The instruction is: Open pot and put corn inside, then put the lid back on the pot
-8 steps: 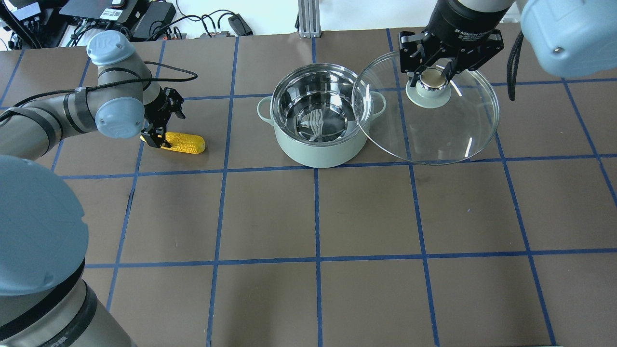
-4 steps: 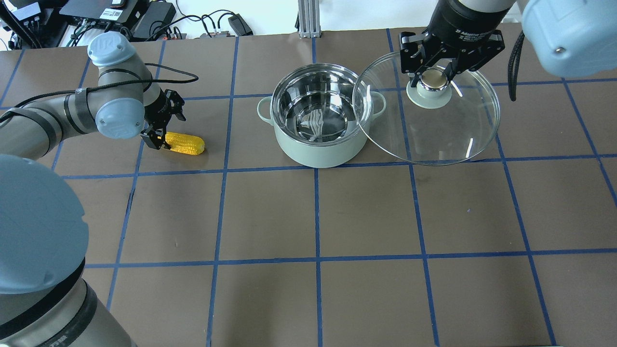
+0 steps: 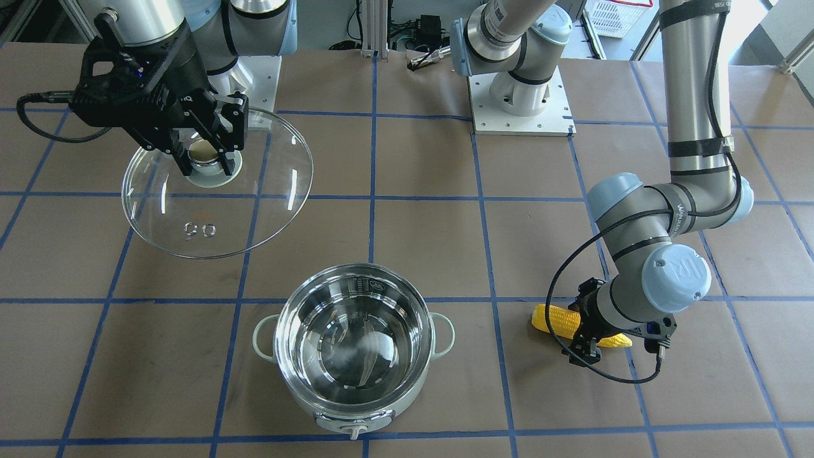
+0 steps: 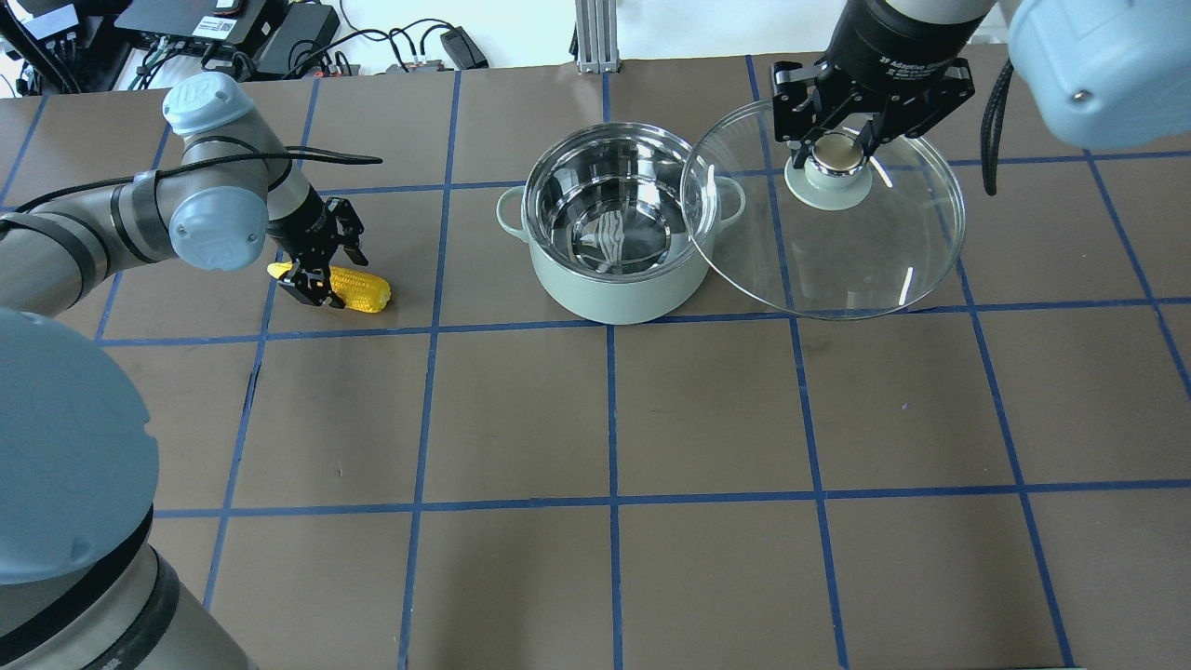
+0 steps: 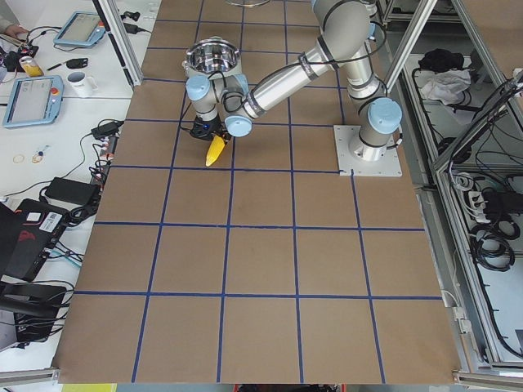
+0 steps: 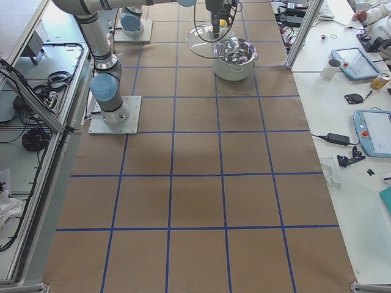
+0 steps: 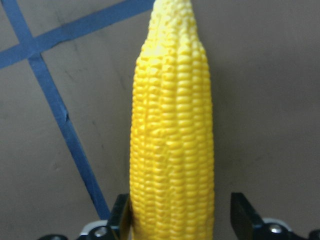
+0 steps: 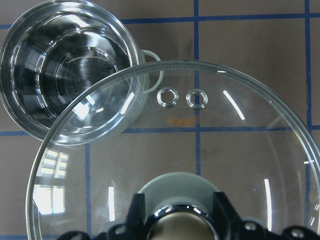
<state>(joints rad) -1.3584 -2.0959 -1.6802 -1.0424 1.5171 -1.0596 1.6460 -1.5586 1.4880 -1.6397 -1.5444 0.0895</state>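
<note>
The pot (image 4: 614, 288) stands open mid-table, its steel inside empty; it also shows in the front view (image 3: 356, 416). The corn (image 4: 365, 291) lies flat on the table to the pot's left. My left gripper (image 4: 321, 282) is low over the corn's thicker half, open, with one finger on each side. In the left wrist view the corn (image 7: 172, 150) sits between the fingertips (image 7: 242, 215), with a gap on one side. My right gripper (image 4: 836, 149) is shut on the knob of the lid (image 4: 837, 251). It holds the lid tilted in the air, right of the pot and overlapping its right handle.
The brown table (image 4: 707, 409) carries a grid of blue tape lines. Cables and electronics (image 4: 233, 28) lie past the far edge. The arm bases (image 3: 518, 95) stand at the robot's side of the table.
My left gripper has moved sideways across the corn, so that its fingers now straddle it. The corn has turned slightly. The right gripper and lid have stayed put.
</note>
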